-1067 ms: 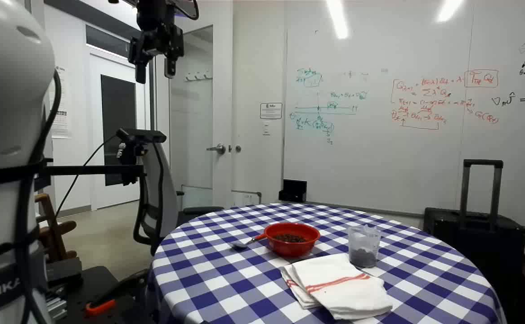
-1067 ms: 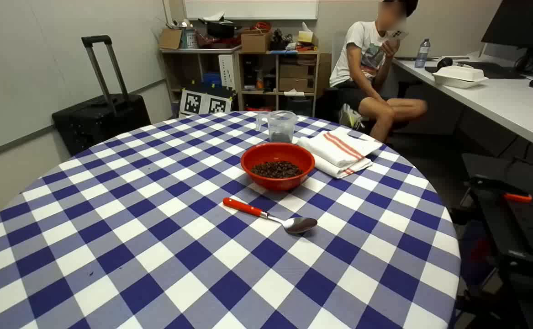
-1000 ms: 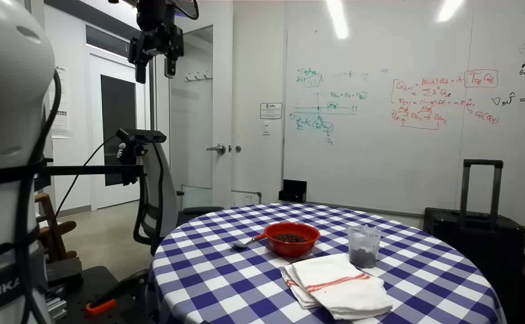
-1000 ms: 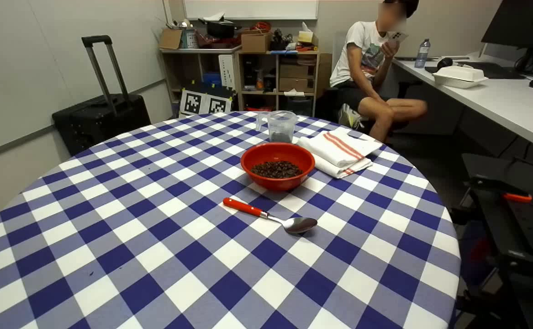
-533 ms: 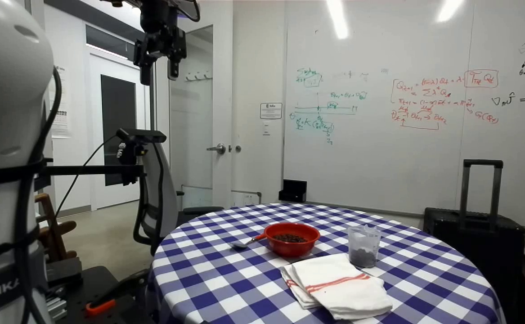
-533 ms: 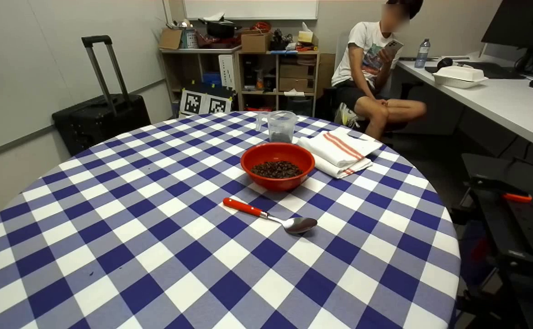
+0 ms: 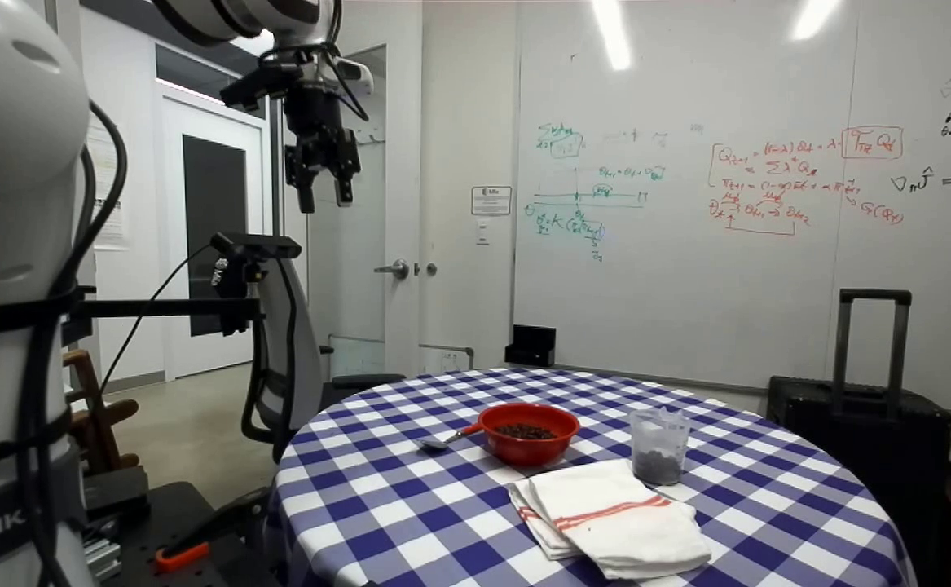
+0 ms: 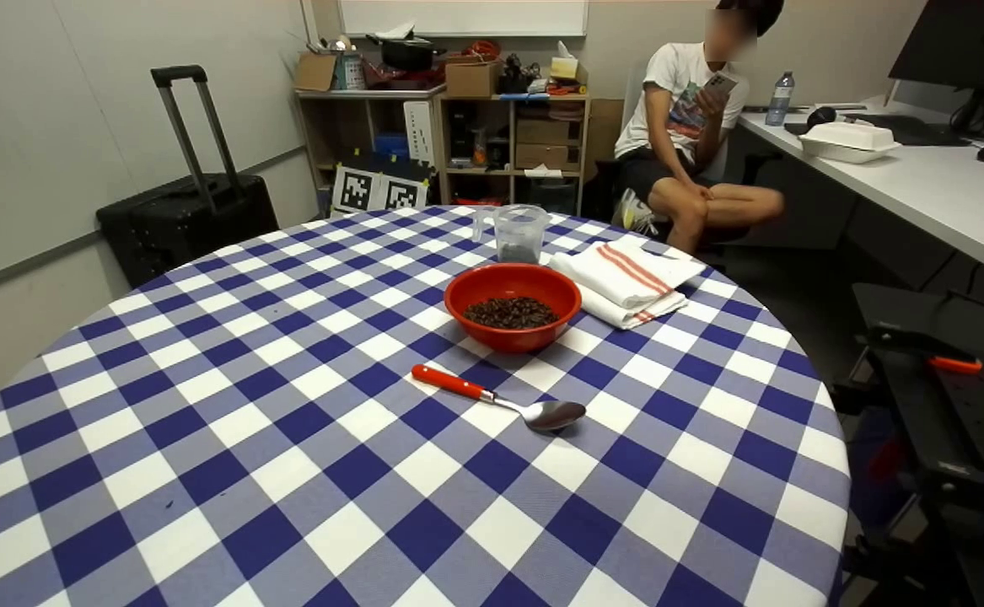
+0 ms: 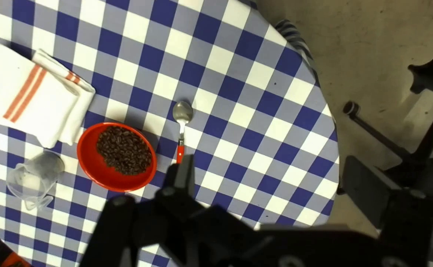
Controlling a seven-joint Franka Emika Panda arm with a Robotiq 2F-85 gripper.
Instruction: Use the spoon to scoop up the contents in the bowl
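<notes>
Under it all, round table (image 8: 306,480): blue/wht check cloth on top; carries all the job needs.
Robot arm (image 7: 19,187): sole one in rig, so no Q of which hand is nearer.
Gripper (image 7: 326,198): aims down, well abv table, touching nothing; fingers (image 9: 184,176) wide apart, nothing btwn.
Towel (image 9: 27,89): folded, wht w/ red stripes; prob. not in the way.
Red bowl (image 8: 513,340): upright on cloth, just beside towel; contact, can't tell.
Clear jug (image 8: 522,226): nr bowl; dk stuff at bottom, can't ID.
Spoon (image 8: 490,395): lies on cloth nr bowl, apart fr. it, ungripped. Jug is on bowl's opp. side.
Spoon axis: wrist view has it running abt. lengthwise away fr. gripper, red handle (image 9: 180,152) end nearest & part-masked by a finger; fingers spread across that axis.
Spoon vs gap: spoon sits to bowl side of finger gap, so next move prob. = shift toward bowl, then straight down onto handle; little wrist turn, I'd guess. Risk: bowl-side finger lands on handle if lowered as is.
Beans (image 9: 124,151): dk brown, maybe coffee; in bowl, below rim. Task prob. at pre-grasp stage, scoop not begun.
</notes>
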